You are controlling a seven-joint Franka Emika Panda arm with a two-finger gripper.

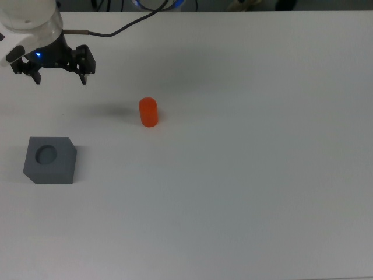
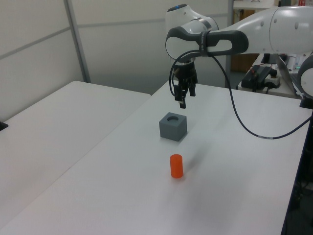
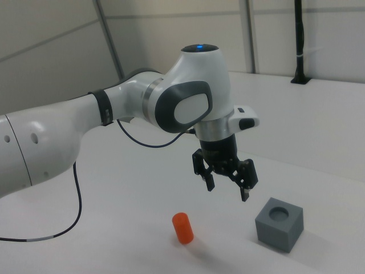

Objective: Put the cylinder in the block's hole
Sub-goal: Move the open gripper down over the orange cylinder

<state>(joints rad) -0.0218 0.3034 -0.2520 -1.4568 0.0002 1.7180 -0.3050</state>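
In the top view, the gripper point(image 1: 60, 77) hangs over the white table point(image 1: 245, 186) at the upper left, fingers spread apart and holding nothing. The orange-red cylinder point(image 1: 148, 112) stands upright, well apart from the dark grey block point(image 1: 50, 160), whose round hole faces up.

In the left view, the gripper point(image 2: 184, 98) hovers above and beyond the block point(image 2: 173, 126); the cylinder point(image 2: 176, 166) stands nearer the camera.

In the right view, the gripper point(image 3: 227, 192) hangs released above the table, with the cylinder point(image 3: 183, 228) below to the right view's left and the block point(image 3: 279, 224) to its right

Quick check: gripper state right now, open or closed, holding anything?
Gripper: open, holding nothing. Its jaws are spread in the air above the table; the cylinder stands apart from them and the block.
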